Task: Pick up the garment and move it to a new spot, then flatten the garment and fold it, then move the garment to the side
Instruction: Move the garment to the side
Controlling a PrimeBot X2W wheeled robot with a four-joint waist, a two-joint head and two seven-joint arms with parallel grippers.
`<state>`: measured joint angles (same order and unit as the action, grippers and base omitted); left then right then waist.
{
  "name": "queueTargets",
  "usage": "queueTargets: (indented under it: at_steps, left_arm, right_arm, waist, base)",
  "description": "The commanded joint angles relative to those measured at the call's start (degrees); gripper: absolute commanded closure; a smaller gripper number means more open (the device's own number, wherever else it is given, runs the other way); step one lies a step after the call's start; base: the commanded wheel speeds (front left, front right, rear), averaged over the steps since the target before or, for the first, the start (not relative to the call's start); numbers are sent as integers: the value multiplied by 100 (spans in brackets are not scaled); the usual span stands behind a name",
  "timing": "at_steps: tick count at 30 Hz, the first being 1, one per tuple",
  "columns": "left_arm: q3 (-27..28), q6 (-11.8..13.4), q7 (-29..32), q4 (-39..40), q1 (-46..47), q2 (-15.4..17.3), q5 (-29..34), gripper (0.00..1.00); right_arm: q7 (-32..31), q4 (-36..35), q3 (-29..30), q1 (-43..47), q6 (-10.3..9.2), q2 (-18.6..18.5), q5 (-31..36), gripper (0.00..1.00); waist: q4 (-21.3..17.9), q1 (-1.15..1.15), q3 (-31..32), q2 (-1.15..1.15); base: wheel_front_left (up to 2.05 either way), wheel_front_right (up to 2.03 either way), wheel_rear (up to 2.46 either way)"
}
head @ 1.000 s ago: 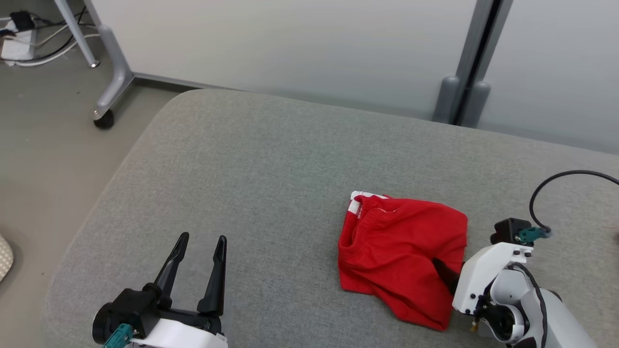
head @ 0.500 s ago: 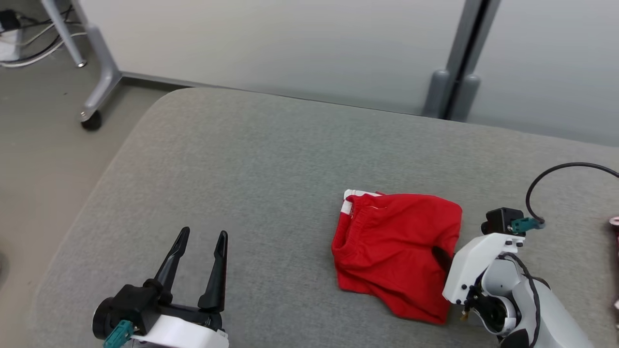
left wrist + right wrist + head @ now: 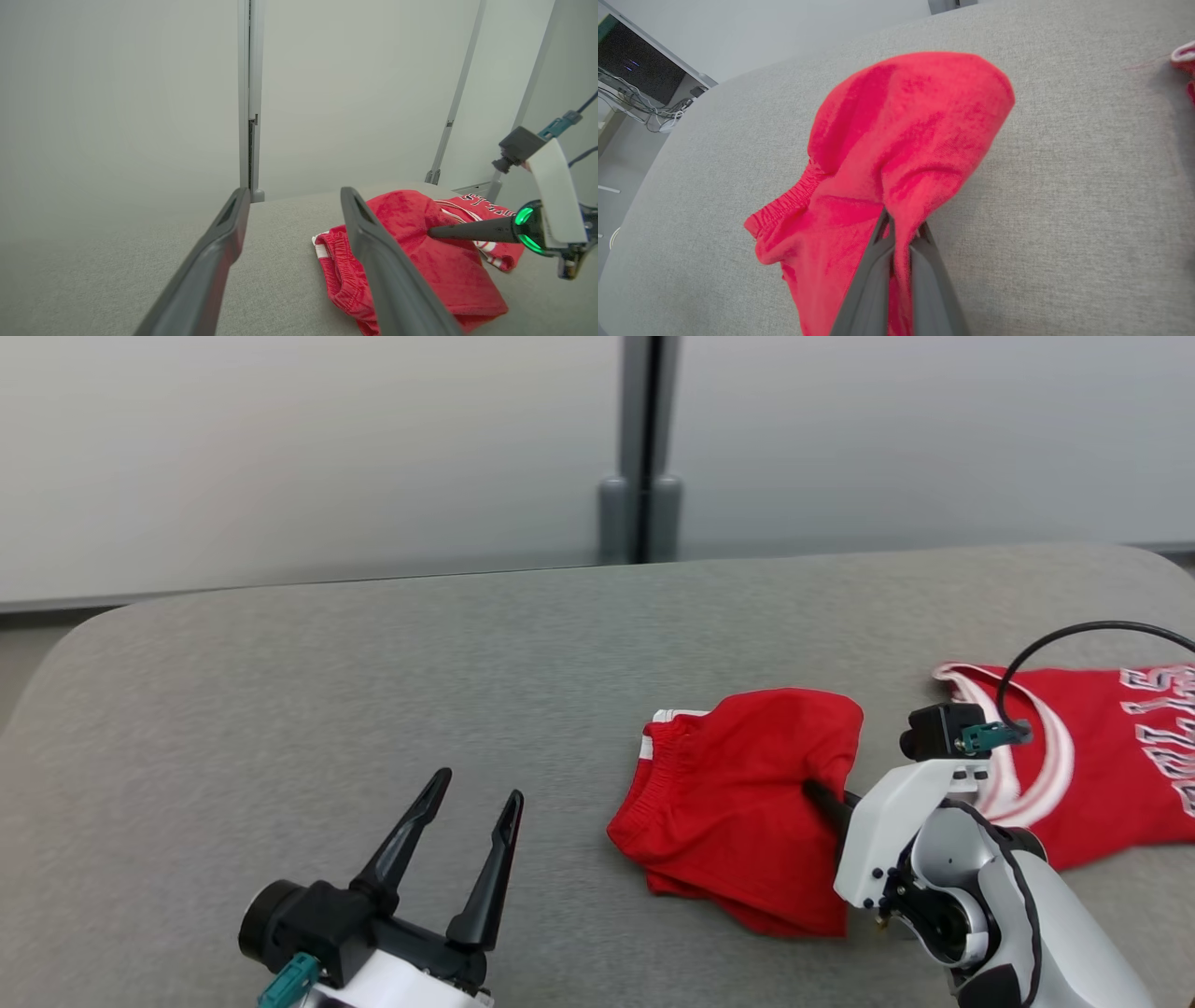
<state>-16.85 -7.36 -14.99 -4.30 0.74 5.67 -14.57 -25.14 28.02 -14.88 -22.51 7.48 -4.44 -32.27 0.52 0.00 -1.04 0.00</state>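
At shorts (image 3: 738,784) fold, right gripper (image 3: 810,790) tips half-hidden

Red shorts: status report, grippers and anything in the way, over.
Left gripper open, clear of the cloth. Right gripper shut on a fold of the red shorts. Red jersey lies close beside them, on the robot's right.

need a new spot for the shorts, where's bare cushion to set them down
Bare: the grey cushion between its left edge and the red shorts, ahead of the open left end effector. Also the back strip by the wall. Crowded right: right end effector pinches the shorts beside the red jersey.
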Motion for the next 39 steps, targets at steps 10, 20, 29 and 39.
queueTargets:
  at_steps: [10,20,29,39]
  left_arm:
    - [-285,-18,-25,4,420,212,-134,0]
    - [-463,-14,-25,-65,758,349,-86,0]
    - [-753,-14,54,-157,1252,544,-69,0]
    - [-833,-7,32,-204,1432,565,-68,0]
  right_arm:
    - [-76,-806,13,275,4,-165,-148,100]
    - [32,-1364,-49,91,4,-549,-186,100]
    - [-33,-1464,-474,-831,4,-2039,-467,100]
    - [-319,-837,-608,-1640,3,-3234,-300,100]
  waist:
    - [-1406,0,-357,0]
    - [-1580,0,-922,0]
    - [-1105,0,-1713,0]
    - [-859,0,-1982,0]
  base:
    - [0,0,0]
    - [0,0,0]
    - [0,0,0]
    - [0,0,0]
